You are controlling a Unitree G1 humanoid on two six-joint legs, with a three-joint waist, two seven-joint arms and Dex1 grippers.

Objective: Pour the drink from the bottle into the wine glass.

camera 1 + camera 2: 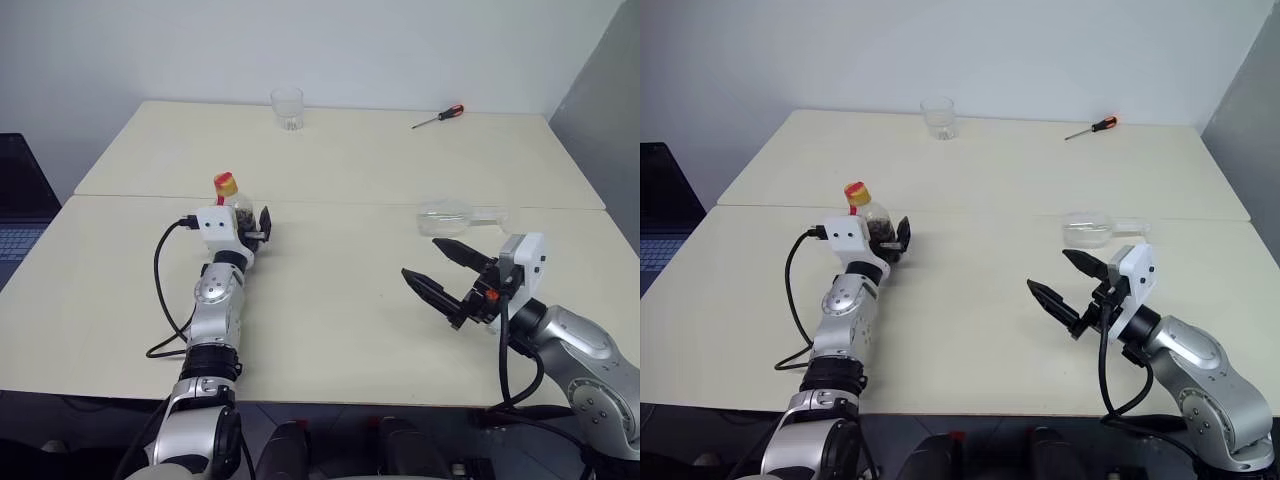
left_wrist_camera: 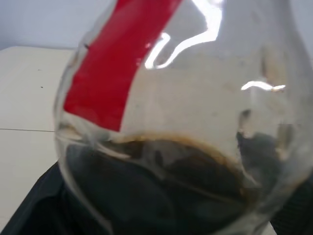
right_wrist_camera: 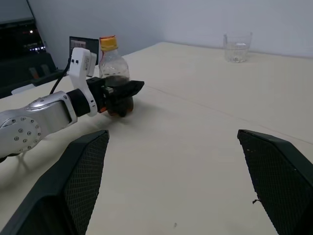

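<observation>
Here, bottle (image 3: 115, 73) – rounded clear plastic (yellow-capped).

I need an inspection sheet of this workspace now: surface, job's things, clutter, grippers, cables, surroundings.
Surface: two pale tables pushed together, seam across the middle.
Job's things: bottle upright with yellow cap on, dark drink in its lower part; wine glass lying on its side, empty.
Clutter: tumbler and screwdriver at the far edge.
Grippers: left gripper with fingers on both sides of the bottle, grip not certain; right gripper open, holding nothing, apart from the wine glass.
Cables: black cable looping on the table beside the left arm.
Surroundings: plain wall behind; a laptop at the left.
</observation>
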